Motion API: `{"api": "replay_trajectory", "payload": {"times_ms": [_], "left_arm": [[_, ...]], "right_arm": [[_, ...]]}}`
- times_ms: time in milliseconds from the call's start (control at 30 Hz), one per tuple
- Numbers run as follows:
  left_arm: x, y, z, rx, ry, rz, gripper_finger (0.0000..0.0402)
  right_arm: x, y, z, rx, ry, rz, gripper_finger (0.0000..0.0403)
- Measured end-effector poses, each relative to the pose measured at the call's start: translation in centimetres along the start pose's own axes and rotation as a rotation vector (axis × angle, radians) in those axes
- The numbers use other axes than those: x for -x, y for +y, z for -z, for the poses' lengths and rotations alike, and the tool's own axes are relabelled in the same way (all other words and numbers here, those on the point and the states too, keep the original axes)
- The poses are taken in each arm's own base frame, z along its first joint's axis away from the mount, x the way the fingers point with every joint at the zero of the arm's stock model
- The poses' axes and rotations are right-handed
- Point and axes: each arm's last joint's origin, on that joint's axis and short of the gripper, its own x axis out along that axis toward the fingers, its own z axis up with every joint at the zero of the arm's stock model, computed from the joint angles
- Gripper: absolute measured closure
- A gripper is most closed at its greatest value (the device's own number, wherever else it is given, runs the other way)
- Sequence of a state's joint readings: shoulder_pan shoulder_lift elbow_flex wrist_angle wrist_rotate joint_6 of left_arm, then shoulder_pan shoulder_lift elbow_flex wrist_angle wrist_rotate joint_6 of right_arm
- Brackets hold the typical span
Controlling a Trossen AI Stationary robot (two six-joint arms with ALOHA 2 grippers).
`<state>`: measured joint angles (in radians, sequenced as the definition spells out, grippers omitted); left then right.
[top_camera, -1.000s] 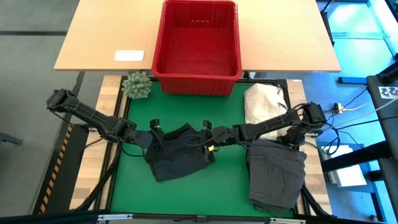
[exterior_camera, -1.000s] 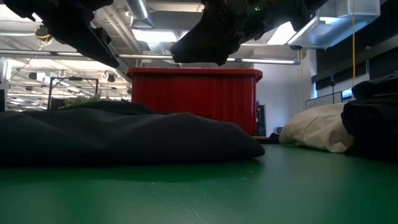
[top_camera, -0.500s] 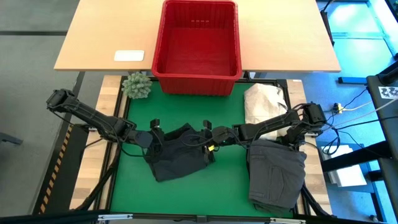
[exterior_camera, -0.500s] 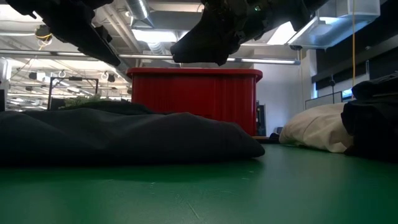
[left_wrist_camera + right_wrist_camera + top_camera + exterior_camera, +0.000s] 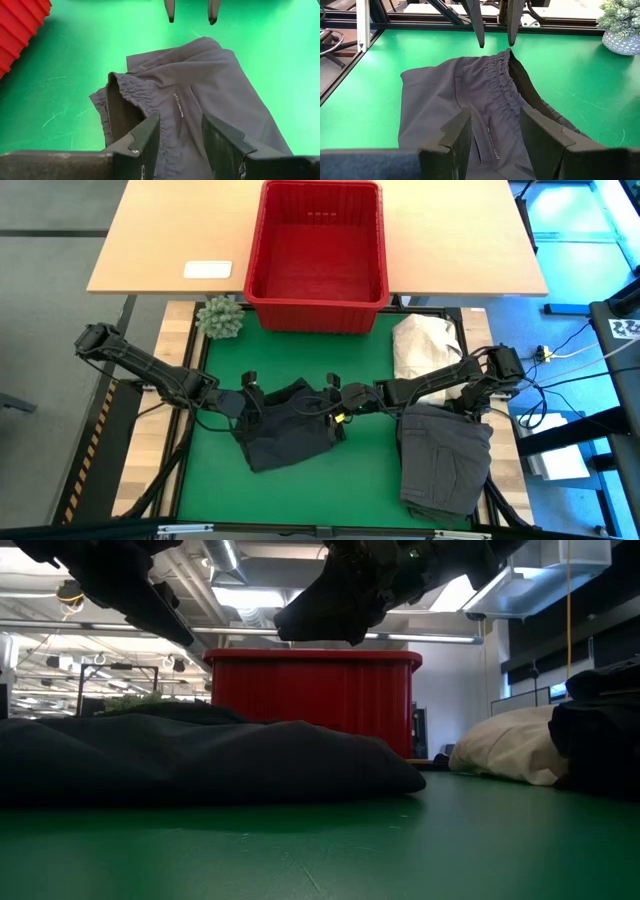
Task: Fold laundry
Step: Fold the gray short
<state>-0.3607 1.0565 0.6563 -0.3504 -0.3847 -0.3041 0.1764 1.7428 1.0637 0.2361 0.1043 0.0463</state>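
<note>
Dark shorts [image 5: 288,430] flat on the green desk [image 5: 370,480] mat, near the middle, waistband bunched and one side doubled over — left gripper [image 5: 247,402] and right gripper [image 5: 336,408] poised over opposite ends, both with fingers parted and nothing between them. Risk of pinching only the top layer at the elastic waistband, dragging the cloth askew rather than folding it. Hard to judge height above the fabric from overhead, so possibly closing on air — or catching a seam.
</note>
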Motion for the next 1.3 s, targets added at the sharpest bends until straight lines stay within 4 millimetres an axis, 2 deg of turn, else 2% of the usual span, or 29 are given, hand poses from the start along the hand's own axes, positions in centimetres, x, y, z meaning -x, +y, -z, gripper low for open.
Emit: {"api": "replay_trajectory", "payload": {"times_ms": [533, 767, 1000, 1300], "left_arm": [[0.0, 0.05, 0.0, -0.001, -0.004, -0.017, 0.0263], [-0.01, 0.04, -0.03, -0.093, -0.006, -0.018, 0.0263], [0.0, 0.0, -0.14, 0.012, -0.016, -0.009, 0.0263], [0.0, -0.05, -0.14, 0.035, -0.015, 0.001, 0.0263]], "right_arm": [[-0.02, 0.0, 0.03, -0.002, 0.002, 0.0, 0.0237], [-0.02, 0.05, 0.11, -0.022, 0.011, -0.019, 0.0237], [-0.02, 0.05, 0.17, -0.027, 0.017, -0.02, 0.0237], [-0.02, 0.05, 0.17, -0.027, 0.016, -0.017, 0.0237]]}}
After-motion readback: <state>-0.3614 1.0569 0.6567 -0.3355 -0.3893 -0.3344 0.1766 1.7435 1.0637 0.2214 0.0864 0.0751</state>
